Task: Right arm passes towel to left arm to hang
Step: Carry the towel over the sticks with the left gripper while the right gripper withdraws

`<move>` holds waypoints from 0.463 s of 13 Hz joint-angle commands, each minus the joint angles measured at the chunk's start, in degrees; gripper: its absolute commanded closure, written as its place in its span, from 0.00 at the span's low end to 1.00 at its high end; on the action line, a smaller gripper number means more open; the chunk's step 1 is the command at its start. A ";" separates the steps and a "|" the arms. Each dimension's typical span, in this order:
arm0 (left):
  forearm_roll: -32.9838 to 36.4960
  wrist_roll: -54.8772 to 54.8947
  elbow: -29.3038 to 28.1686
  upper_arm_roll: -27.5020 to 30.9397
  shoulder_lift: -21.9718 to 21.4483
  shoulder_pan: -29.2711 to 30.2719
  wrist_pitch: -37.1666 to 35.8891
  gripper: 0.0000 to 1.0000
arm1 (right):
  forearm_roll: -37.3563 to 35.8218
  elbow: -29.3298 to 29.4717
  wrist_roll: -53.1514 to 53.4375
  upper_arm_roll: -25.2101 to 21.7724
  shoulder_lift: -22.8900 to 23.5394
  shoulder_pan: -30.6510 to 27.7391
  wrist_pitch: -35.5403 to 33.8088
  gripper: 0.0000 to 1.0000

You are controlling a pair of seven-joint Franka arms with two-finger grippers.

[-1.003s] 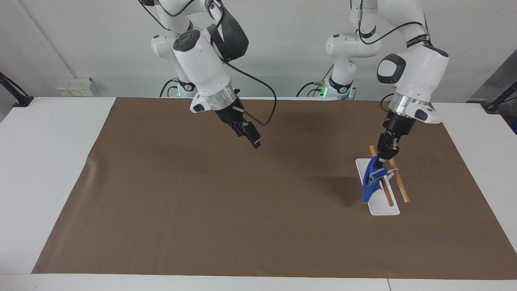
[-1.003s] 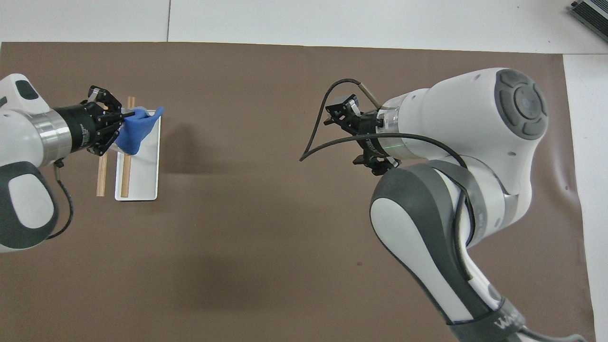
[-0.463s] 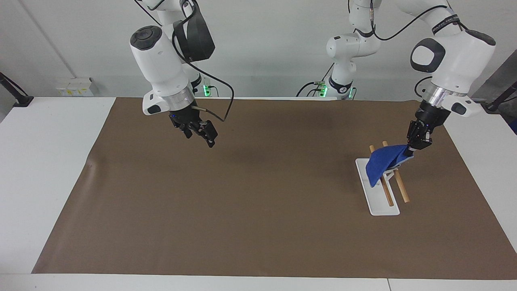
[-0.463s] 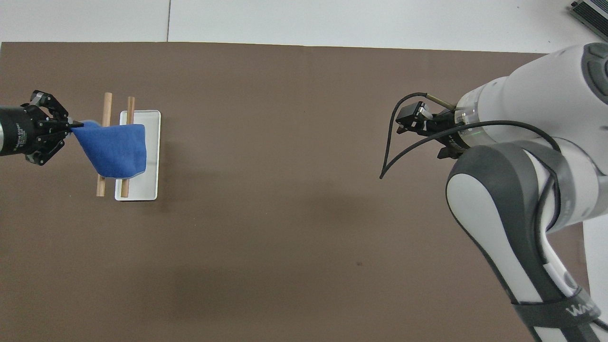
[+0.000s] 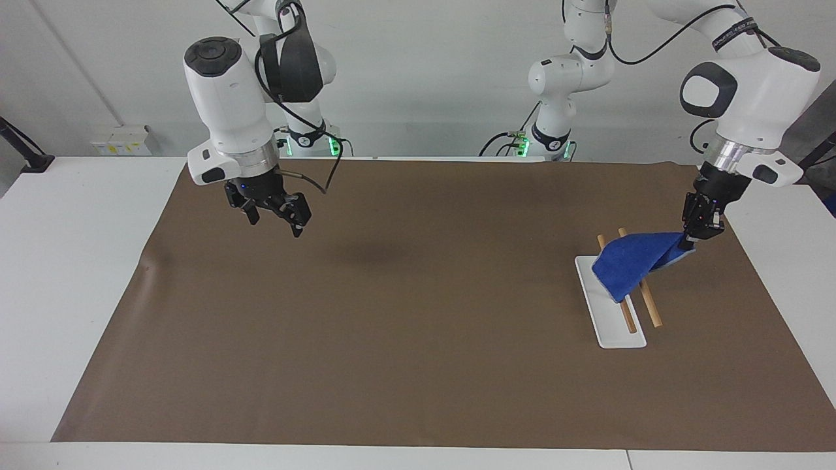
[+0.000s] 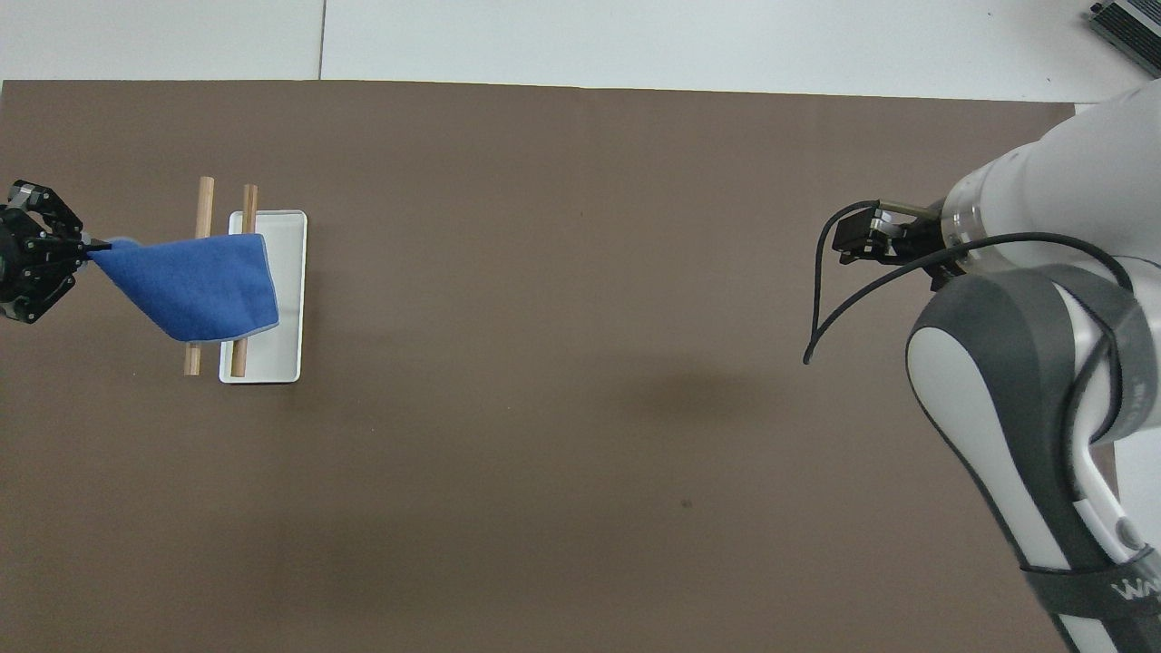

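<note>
The blue towel lies draped over the two wooden rails of a small rack with a white base, toward the left arm's end of the table. My left gripper is shut on one corner of the towel and holds it stretched out just past the rails. In the overhead view the towel spans both rails, with the left gripper at its corner. My right gripper is open and empty, raised over the mat toward the right arm's end; it also shows in the overhead view.
A brown mat covers most of the white table. A loose black cable hangs from the right wrist. A grey device sits on the table's edge farthest from the robots.
My left gripper has pulled the towel's corner across the rails toward the left arm's end, spreading the towel over them. My right arm has swung back toward its own end of the table.
</note>
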 commanded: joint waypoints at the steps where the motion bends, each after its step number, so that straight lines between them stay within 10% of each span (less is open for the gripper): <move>1: 1.95 -0.74 -2.67 -0.57 -0.55 0.57 2.77 1.00 | -1.03 -0.51 -3.65 0.55 -1.94 -1.98 -1.92 0.00; 6: 4.85 -0.65 -3.55 -0.57 3.23 0.75 9.20 1.00 | -1.47 1.50 -7.94 -0.42 -2.82 -2.42 -3.76 0.00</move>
